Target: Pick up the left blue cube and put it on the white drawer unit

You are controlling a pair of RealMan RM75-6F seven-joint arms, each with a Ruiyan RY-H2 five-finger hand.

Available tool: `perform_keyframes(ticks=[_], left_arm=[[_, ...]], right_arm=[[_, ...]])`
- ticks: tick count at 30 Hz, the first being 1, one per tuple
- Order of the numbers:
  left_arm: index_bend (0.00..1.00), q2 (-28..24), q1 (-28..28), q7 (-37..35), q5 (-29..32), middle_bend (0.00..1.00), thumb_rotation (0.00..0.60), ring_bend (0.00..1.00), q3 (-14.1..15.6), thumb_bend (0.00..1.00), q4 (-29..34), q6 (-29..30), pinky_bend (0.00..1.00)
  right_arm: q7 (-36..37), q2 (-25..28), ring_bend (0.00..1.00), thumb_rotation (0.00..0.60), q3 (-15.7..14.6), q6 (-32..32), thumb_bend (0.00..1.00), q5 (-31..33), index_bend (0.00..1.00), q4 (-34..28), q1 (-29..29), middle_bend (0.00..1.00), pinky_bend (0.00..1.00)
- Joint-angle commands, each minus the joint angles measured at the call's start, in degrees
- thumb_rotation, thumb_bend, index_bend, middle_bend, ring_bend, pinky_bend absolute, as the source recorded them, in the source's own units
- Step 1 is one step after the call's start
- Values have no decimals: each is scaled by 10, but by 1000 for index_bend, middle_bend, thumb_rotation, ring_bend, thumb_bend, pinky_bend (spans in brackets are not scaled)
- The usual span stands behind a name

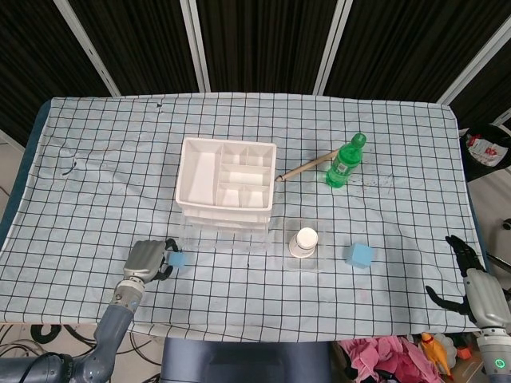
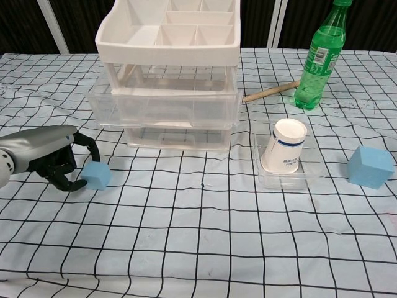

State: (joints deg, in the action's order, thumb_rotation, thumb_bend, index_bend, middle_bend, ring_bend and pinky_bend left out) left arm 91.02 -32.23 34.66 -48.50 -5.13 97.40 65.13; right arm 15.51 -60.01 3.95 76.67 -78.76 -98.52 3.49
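The left blue cube [image 1: 178,260] [image 2: 98,176] lies on the checked cloth, in front of the white drawer unit [image 1: 200,177] [image 2: 167,53] and a little to its left. My left hand [image 1: 148,259] [image 2: 53,158] is right beside the cube on its left. Its curled fingers [image 2: 89,144] reach around the cube's far and near sides without lifting it; the cube rests on the cloth. My right hand [image 1: 471,289] hangs off the table's front right edge with fingers spread and nothing in it; the chest view does not show it.
A second blue cube [image 1: 358,254] [image 2: 370,166] sits at the right. A white paper cup [image 1: 304,242] [image 2: 286,146] stands in a clear tray beside the drawers. A green bottle [image 1: 344,162] [image 2: 317,57] and a wooden stick [image 1: 306,166] [image 2: 270,92] lie behind it.
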Motion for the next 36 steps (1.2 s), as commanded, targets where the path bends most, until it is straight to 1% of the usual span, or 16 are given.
perform_keyframes(ticks=[1, 5, 8, 10, 15, 19, 22, 30, 32, 36], left_arm=[[467, -2, 1, -1, -2, 1000, 600, 999, 3, 441, 2, 2, 935], [490, -13, 5, -6, -14, 1000, 600, 999, 9, 450, 17, 6, 935], [491, -33, 12, -14, -41, 1000, 600, 999, 16, 448, 43, 18, 935], [491, -65, 21, -25, -84, 1000, 600, 999, 22, 447, 87, 40, 935], [490, -132, 33, -42, -154, 1000, 600, 999, 26, 443, 181, 65, 935], [490, -168, 34, -47, -194, 1000, 600, 999, 24, 441, 240, 72, 935], [490, -177, 26, -43, -201, 1000, 600, 999, 13, 441, 266, 69, 935], [490, -173, 1, -7, -187, 1000, 600, 999, -15, 441, 295, 64, 935], [490, -172, -2, 0, -184, 1000, 600, 999, -17, 441, 301, 64, 935], [490, -177, -5, 18, -175, 1000, 600, 999, -12, 439, 312, 63, 935]], right_arm=[[0, 0, 0, 600, 0, 0, 224, 0, 60, 0, 0, 5, 187], [0, 0, 0, 600, 0, 0, 223, 0, 60, 0, 0, 5, 187], [1, 1, 0, 600, 0, 1, 224, 0, 60, 0, -1, 5, 187], [0, 0, 0, 600, 0, 1, 224, 0, 60, -1, -1, 5, 187], [-1, 0, 0, 600, -1, 1, 224, -1, 60, -2, 0, 5, 187], [-3, -1, 0, 600, -1, 0, 224, 0, 60, -3, 0, 5, 187], [-5, -1, 0, 600, -1, 0, 224, 0, 60, -4, 0, 5, 187], [-1, 0, 0, 600, -1, 2, 224, 0, 60, -4, -1, 5, 187], [0, 0, 0, 600, 0, 2, 224, 1, 60, -3, -1, 5, 187], [3, 1, 0, 600, 1, 1, 224, 2, 60, -2, -1, 5, 187]])
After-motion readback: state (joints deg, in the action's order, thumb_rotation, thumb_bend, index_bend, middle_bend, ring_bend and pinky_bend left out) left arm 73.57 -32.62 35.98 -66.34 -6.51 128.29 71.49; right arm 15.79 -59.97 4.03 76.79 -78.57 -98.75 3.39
